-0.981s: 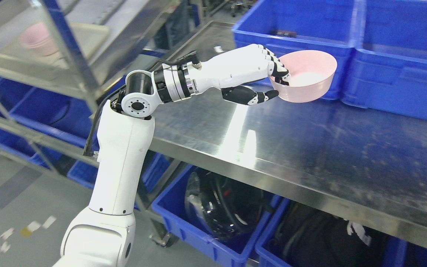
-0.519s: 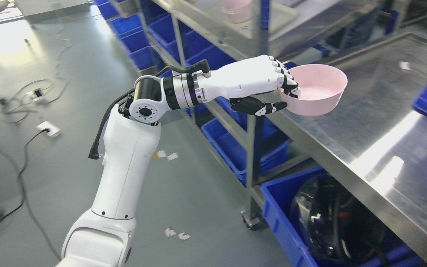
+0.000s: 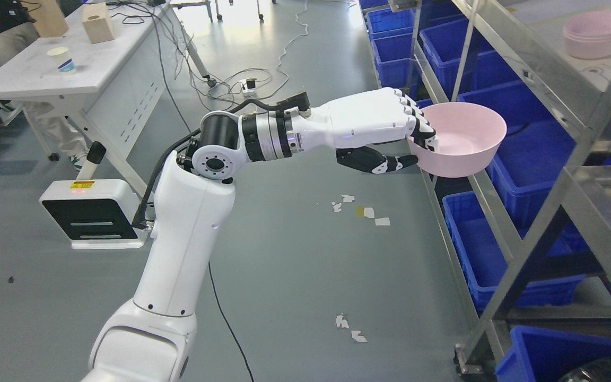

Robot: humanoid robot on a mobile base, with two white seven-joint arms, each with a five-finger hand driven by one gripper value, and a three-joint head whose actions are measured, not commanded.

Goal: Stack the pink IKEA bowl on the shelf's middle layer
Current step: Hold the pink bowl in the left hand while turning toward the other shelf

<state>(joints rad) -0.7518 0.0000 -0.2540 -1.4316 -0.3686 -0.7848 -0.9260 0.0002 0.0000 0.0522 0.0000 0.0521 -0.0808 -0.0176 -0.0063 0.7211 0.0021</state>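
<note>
left hand [image 3: 385,130] gripping pink bowl [image 3: 462,139] by near rim: fingers [image 3: 421,123] curling over edge into bowl, thumb [image 3: 377,162] pressing outer wall from below. bowl hanging upright in air, clear of any surface, in front of shelf [image 3: 560,90], over blue bins [image 3: 488,249] on lower level. stack of pink bowls [image 3: 597,33] sitting on shelf tray, upper right, well apart from held bowl; count of bowls in stack hard to tell, possibly three. white table [image 3: 72,63] standing far left.
</note>
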